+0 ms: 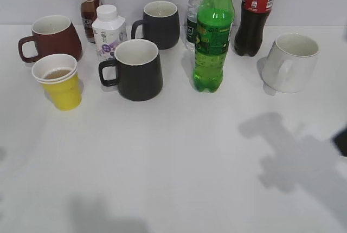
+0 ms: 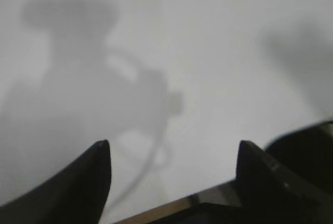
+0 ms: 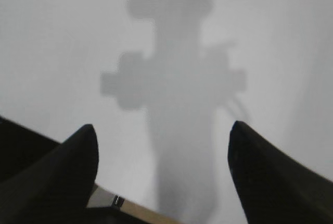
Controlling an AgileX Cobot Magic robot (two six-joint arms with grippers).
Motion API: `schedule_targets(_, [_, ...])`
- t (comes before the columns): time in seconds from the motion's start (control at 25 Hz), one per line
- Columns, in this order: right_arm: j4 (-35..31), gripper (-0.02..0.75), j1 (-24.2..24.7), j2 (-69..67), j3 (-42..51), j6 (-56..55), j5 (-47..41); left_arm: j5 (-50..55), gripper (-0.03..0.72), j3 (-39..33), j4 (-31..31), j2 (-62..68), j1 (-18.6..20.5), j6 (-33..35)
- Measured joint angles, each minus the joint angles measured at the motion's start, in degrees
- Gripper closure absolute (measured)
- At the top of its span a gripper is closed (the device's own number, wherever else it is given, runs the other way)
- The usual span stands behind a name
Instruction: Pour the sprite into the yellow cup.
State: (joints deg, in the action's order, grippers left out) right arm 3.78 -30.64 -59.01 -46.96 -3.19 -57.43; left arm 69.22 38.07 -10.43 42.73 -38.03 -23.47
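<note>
The sprite (image 1: 213, 35), a tall green bottle with a green-yellow label, stands upright at the back middle of the white table. The yellow cup (image 1: 58, 81) stands at the left, with brownish liquid inside. My left gripper (image 2: 171, 153) is open and empty over bare table; only its shadow lies below it. My right gripper (image 3: 162, 138) is open and empty over bare table with its own shadow. A dark piece of the right arm (image 1: 341, 140) shows at the right edge of the exterior view. Neither wrist view shows the bottle or the cup.
A black mug (image 1: 135, 69) stands between cup and sprite. Behind are a red-brown mug (image 1: 51, 38), a white milk bottle (image 1: 108, 31), a brown drink bottle (image 1: 88, 2), another dark mug (image 1: 160, 24), a clear water bottle (image 1: 195, 5), a cola bottle (image 1: 255, 13) and a white mug (image 1: 291, 62).
</note>
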Motion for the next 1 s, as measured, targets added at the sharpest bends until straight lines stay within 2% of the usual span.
schedule_targets(0.2, [-0.40,0.160,0.00,16.30,5.69,0.71,-4.83,0.17,0.122,-0.92,4.03,-17.96,-0.90,12.09])
schedule_targets(0.44, [-0.46,0.162,0.00,37.18,13.77,3.19,-9.46,-2.73,0.126,-5.93,4.66,-34.93,-0.90,16.37])
schedule_targets(0.72, [0.04,0.164,-0.04,56.80,16.12,4.94,-9.32,-7.73,0.146,-8.25,5.04,-38.46,-0.92,17.92])
schedule_targets(1.0, [-1.16,0.164,-0.04,59.48,18.53,6.20,-3.28,-7.78,0.155,-8.27,6.98,-38.52,-0.92,22.01])
